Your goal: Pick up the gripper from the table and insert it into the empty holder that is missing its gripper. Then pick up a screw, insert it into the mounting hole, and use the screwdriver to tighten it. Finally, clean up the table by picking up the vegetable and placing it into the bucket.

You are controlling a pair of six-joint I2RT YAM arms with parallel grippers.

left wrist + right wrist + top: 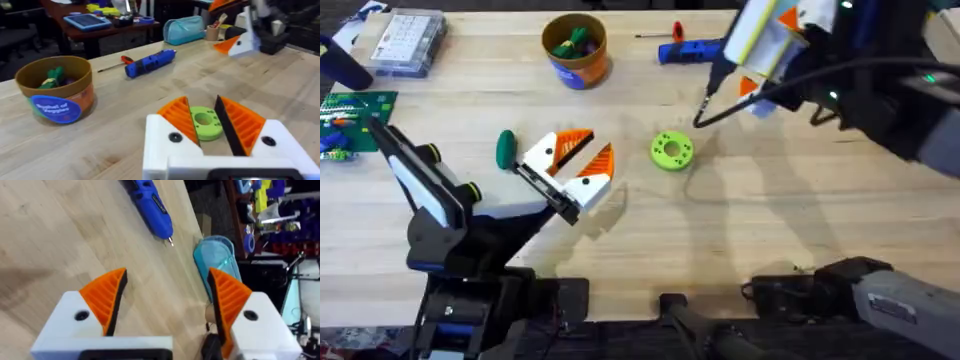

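Note:
The lime-green disc [671, 150] lies flat mid-table, its round mounting hole [203, 119] facing up. My left gripper [590, 150] hovers open just left of it, and in the left wrist view the disc sits between its orange fingertips [176, 114]. The dark green vegetable [506, 148] lies on the table left of that gripper. My right gripper [763, 52] is raised at the far right, open and holding nothing [167, 277]. The blue screwdriver [690, 50] lies on the table [770, 210] just left of it. The orange-tan bucket [575, 48] stands at the back centre.
A small red-handled tool [665, 33] lies behind the screwdriver. A clear parts box [408, 40] and a green circuit board [350, 120] sit at the far left. A teal pouch [215, 260] is on the table near its far edge. Toy pieces lie inside the bucket.

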